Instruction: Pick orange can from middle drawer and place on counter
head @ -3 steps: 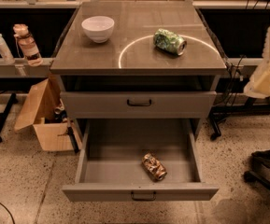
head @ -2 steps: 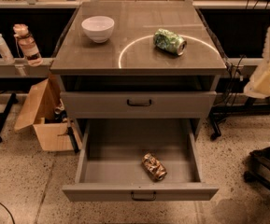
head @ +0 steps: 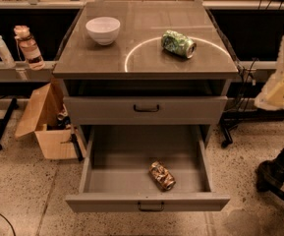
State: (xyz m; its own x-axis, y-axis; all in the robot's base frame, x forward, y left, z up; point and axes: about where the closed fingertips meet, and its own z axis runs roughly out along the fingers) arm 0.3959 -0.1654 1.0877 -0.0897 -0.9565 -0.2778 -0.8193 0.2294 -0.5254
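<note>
The orange can (head: pixel 162 176) lies on its side in the open middle drawer (head: pixel 146 202), near the front and a little right of centre. The drawer is pulled well out, with a plain grey tray inside. The counter (head: pixel 146 28) above it carries a thin white circle line. My gripper (head: pixel 280 75) shows only as a cream-coloured shape at the right edge of the view. It hangs above counter height, to the right of the cabinet, well away from the can.
A green can (head: pixel 179 44) lies inside the white circle and a white bowl (head: pixel 102 30) stands at the counter's back left. A closed drawer (head: pixel 146 109) sits above the open one. An open cardboard box (head: pixel 45 119) stands left of the cabinet. Dark equipment (head: pixel 279 176) stands on the floor at right.
</note>
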